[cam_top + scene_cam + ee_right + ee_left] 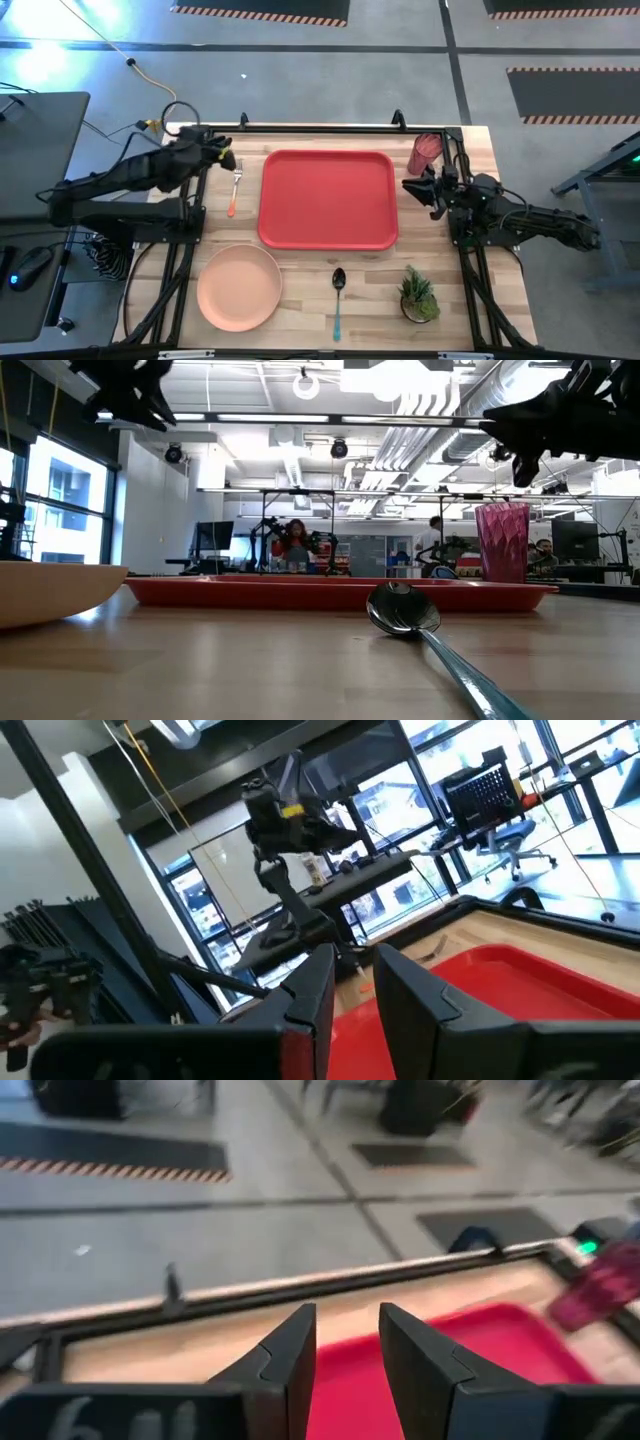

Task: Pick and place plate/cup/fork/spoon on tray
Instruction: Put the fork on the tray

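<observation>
The red tray [328, 198] lies in the table's middle. The peach-pink plate [239, 287] lies near the front left. The fork [235, 188] lies left of the tray, tines toward the far edge. The spoon [338, 300] lies in front of the tray, bowl toward it. The red-pink cup [425, 152] stands upright on the table by the tray's far right corner. My left gripper [225, 152] hovers over the fork's far end, open and empty [347, 1350]. My right gripper [412, 188] hovers at the tray's right edge, just nearer than the cup, slightly open and empty [355, 985].
A small potted green plant [418, 295] stands at the front right, right of the spoon. A black frame rail [330, 128] runs along the table's far edge. Both arms are raised above the table in the low view.
</observation>
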